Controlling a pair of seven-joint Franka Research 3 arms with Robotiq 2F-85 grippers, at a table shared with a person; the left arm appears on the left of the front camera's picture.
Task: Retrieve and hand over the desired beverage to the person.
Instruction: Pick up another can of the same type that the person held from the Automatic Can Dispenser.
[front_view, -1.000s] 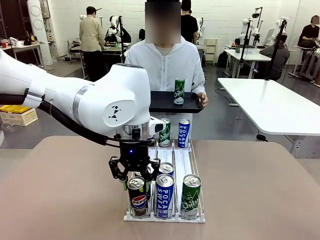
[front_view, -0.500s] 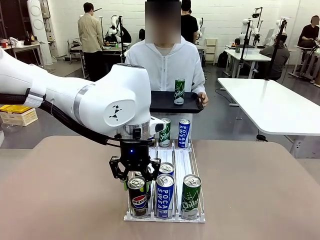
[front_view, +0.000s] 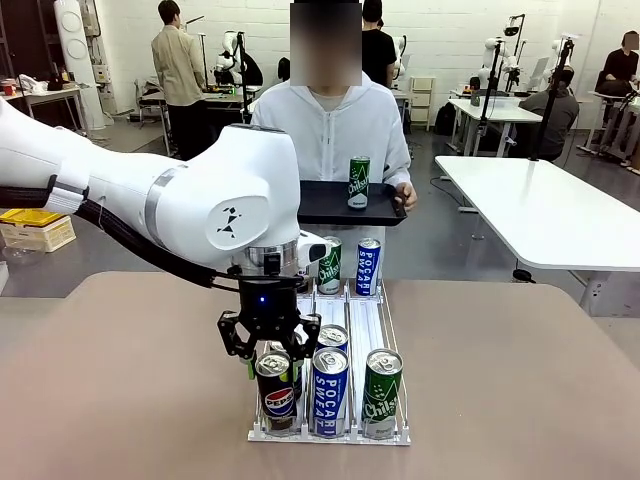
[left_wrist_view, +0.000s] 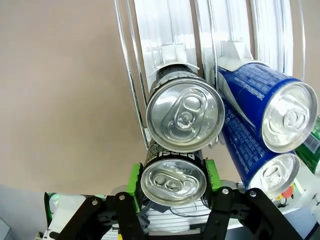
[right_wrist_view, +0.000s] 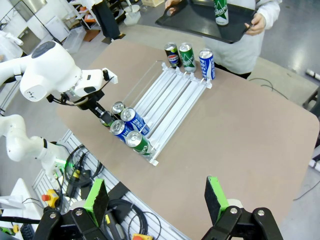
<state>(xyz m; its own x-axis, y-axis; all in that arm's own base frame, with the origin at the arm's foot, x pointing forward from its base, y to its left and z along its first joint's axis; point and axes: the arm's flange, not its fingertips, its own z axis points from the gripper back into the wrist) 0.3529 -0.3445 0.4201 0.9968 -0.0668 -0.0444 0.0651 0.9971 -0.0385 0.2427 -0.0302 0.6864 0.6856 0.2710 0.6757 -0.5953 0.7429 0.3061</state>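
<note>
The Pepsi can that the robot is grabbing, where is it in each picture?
Front view: the Pepsi can stands at the near left corner of the clear rack, under the left gripper.
Left wrist view: bottom middle, top facing us, between the green pads.
Right wrist view: far left, mostly hidden under the left gripper.
Shared landmark: the blue Pocari Sweat can right beside it.
</note>
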